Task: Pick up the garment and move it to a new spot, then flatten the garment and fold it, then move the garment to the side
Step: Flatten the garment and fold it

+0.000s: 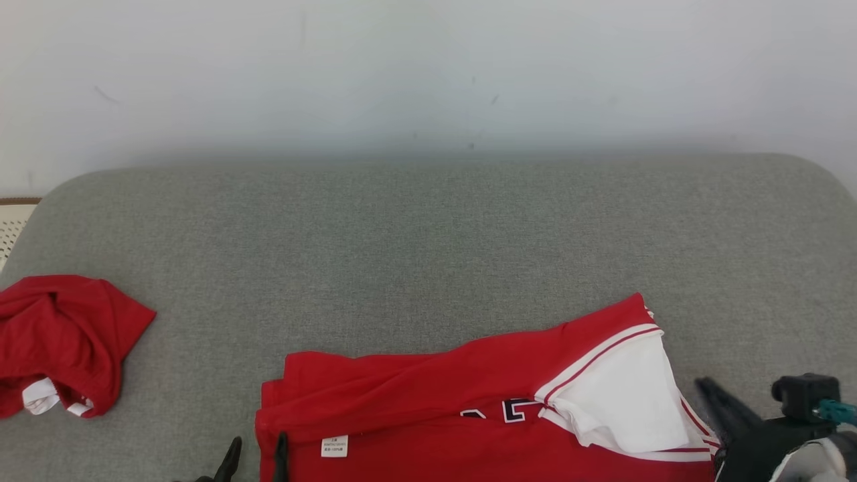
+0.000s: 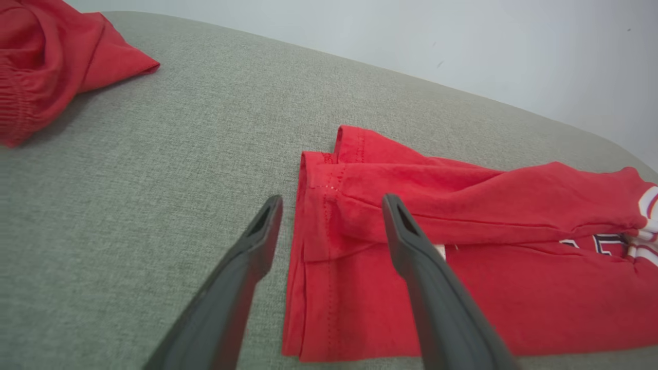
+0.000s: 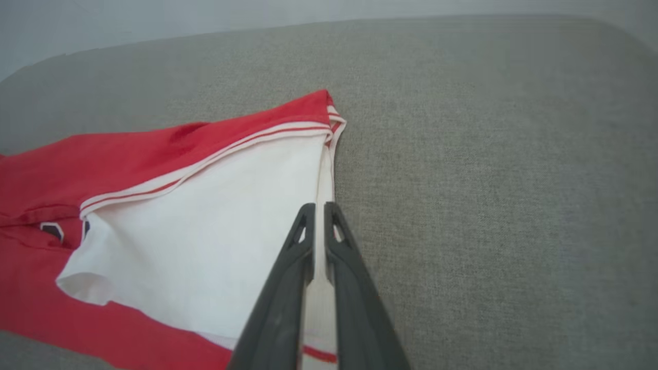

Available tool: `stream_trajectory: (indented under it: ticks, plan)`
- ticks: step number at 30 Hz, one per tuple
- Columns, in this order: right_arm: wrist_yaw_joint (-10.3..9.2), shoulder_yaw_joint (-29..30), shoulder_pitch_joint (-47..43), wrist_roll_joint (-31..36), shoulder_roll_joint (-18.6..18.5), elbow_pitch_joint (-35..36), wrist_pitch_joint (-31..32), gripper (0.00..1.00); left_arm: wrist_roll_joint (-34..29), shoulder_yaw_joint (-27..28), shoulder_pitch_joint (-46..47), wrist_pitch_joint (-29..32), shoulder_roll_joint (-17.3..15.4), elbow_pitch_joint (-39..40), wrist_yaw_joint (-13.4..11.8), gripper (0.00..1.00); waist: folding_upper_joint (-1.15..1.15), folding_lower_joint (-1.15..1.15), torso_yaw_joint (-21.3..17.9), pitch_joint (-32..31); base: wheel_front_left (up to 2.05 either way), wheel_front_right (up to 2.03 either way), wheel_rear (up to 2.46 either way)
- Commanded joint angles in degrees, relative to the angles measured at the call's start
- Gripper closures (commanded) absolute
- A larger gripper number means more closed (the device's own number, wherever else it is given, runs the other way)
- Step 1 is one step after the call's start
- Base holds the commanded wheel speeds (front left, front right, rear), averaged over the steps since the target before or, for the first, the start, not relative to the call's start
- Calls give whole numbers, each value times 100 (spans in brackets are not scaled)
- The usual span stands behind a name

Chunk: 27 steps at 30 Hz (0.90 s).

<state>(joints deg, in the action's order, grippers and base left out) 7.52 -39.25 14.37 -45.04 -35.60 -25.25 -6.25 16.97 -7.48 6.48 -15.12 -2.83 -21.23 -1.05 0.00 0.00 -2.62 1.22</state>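
The garment (image 1: 428, 402) is soft red knit cloth, matt, with fine stitched hems. Its sleeve (image 1: 622, 395) is white cloth of the same dull finish, edged in a woven trim. A small white label (image 1: 334, 446) lies on it; cloth or paper, I cannot tell. The counter (image 1: 428, 234) is covered in grey woven fabric, coarse and matt. The other red garment (image 1: 60, 335) looks like a similar matt knit, with a gathered band. My left claw (image 2: 332, 204) and my right claw (image 3: 318, 208) have dark plastic fingers, smooth with a dull sheen. The wall (image 1: 428, 67) is pale, smooth, matt and lightly scuffed.
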Motion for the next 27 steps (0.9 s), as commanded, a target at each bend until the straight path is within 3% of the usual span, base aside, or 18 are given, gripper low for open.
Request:
stream_trajectory:
  ticks: [1,2,7,15,27]
  plan:
    - [-7,100,63,55,82,-101,-173,9,-93,15,4,-4,-14,18,9,0,0,0,23,-6,0,0,0]
    - [-7,161,62,160,185,-259,-313,0,-100,11,6,-4,-12,21,13,0,0,0,44,-11,0,0,0]
    - [-7,404,185,483,491,-831,-717,0,-144,53,-26,-4,-14,17,38,0,0,0,130,-23,0,0,0]
    - [-7,443,315,428,783,-1346,-854,0,-205,50,-37,-4,-13,41,64,0,0,0,254,61,0,0,0]
    - [-7,230,766,137,863,-1886,-871,0,-213,-32,184,-4,-13,106,32,0,0,0,473,361,0,0,0]
